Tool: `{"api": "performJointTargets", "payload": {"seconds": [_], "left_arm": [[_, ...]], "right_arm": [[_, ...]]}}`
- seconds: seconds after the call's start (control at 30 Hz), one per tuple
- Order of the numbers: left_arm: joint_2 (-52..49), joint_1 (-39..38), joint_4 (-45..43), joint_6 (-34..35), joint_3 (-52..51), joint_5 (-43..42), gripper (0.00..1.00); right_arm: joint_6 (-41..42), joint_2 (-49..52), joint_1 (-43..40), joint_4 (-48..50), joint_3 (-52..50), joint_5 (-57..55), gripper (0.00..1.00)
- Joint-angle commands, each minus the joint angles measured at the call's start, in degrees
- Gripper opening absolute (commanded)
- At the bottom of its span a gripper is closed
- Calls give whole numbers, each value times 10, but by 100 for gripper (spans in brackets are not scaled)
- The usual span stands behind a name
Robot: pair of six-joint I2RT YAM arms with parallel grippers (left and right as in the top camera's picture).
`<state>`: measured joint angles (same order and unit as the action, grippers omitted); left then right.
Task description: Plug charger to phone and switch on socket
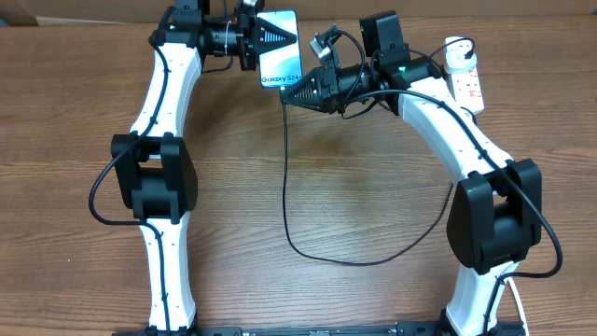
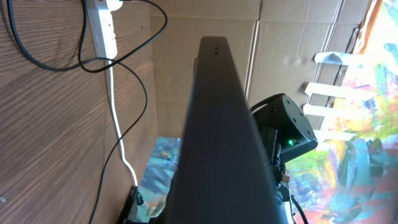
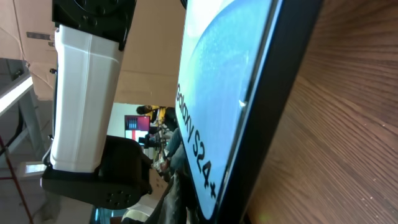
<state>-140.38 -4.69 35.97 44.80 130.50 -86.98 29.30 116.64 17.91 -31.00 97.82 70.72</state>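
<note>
Clamping phone (image 1: pixel 282 63), left gripper (image 1: pixel 270 38) faces right gripper's (image 1: pixel 288 96) charger (image 1: pixel 284 187).

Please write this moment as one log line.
left gripper: holds phone | right gripper: charger tip at phone edge | plugged: cannot tell | socket: untouched

The right claw (image 1: pixel 287 95) leaves the charger (image 1: pixel 284 187) tip in view, but whether it meets the phone (image 1: pixel 280 63) cannot be told (both wrist views crop the phone; its near edge blurs).
</note>
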Motion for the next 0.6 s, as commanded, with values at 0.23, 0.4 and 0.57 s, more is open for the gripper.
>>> {"api": "performJointTargets", "payload": {"seconds": [0.23,0.4,0.57], "left_arm": [[17,-6,0,-13,16,-36,4],[17,-6,-2,-13,16,-35,4],[17,-5,-16,-11,16,-35,4]], "right_arm": [[25,8,-10,35,5,1,4],[24,11,-10,33,5,11,4],[22,12,-9,19,5,14,4]]}}
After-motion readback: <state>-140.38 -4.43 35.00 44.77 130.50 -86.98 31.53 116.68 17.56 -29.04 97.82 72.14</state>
